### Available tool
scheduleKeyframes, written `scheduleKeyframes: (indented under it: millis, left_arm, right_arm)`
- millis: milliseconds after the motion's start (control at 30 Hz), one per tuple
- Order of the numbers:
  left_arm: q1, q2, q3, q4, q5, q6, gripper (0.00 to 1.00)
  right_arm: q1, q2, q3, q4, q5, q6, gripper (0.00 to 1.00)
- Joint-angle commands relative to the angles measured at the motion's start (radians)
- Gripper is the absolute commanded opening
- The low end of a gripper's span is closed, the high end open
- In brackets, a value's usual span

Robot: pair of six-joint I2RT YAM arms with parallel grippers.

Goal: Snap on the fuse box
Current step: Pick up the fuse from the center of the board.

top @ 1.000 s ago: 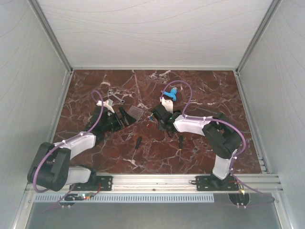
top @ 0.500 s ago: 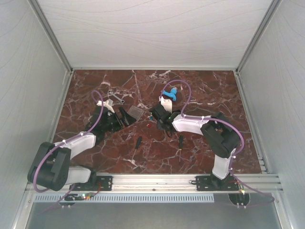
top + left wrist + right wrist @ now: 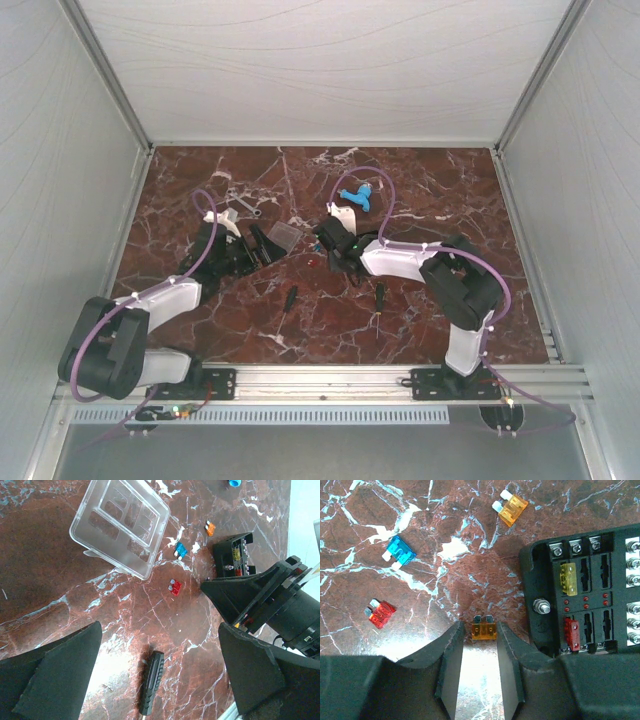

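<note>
The right gripper stands part-open astride a small amber blade fuse on the red marble table. I cannot tell whether its tips pinch it. The black square plastic fuse tray sits just beside those fingers. The left wrist view shows what the right wrist view misses: the clear square plastic lid, lying apart from the tray, beyond the wide-open, empty left gripper.

Red-brown marble tabletop bearing two black-handled screwdrivers near the front, a blue plastic piece toward the back, and a metal wrench at back left.
</note>
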Motion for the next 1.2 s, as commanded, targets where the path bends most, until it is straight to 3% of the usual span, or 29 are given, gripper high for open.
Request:
scheduleKeyframes:
  millis: [0,567,800,1167]
  left_arm:
    - [0.002,0.004,0.010,0.050,0.014,-0.004,1.00]
    - [0.002,0.000,0.009,0.051,0.017,-0.005,1.00]
    - [0.002,-0.001,0.008,0.052,0.020,-0.006,1.00]
    - [0.002,-0.006,0.006,0.103,0.105,-0.030,0.95]
  right_arm:
    - [0.006,0.007,-0.008,-0.028,-0.038,-0.021,0.29]
    - [0.006,-0.018,-0.022,-0.096,-0.022,0.030,0.29]
    - [-0.004,-0.017,-0.031,-0.093,-0.027,0.037,0.22]
    - [0.000,-0.107,-0.090,0.037,-0.103,-0.072,0.17]
